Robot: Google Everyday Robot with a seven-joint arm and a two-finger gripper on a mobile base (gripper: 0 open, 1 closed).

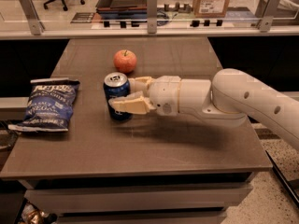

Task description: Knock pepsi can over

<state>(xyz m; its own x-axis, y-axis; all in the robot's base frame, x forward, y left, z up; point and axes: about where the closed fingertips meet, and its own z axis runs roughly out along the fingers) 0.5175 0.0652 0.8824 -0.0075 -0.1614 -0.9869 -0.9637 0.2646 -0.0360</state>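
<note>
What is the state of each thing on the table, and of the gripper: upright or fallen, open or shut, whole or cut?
pepsi can: upright, not yet knocked over.
gripper: open, at the can, one of its fingers in front of the can, the other behind.
apple: whole, resting behind the can, apart from it.
chip bag: lying flat, near the table's left edge.
</note>
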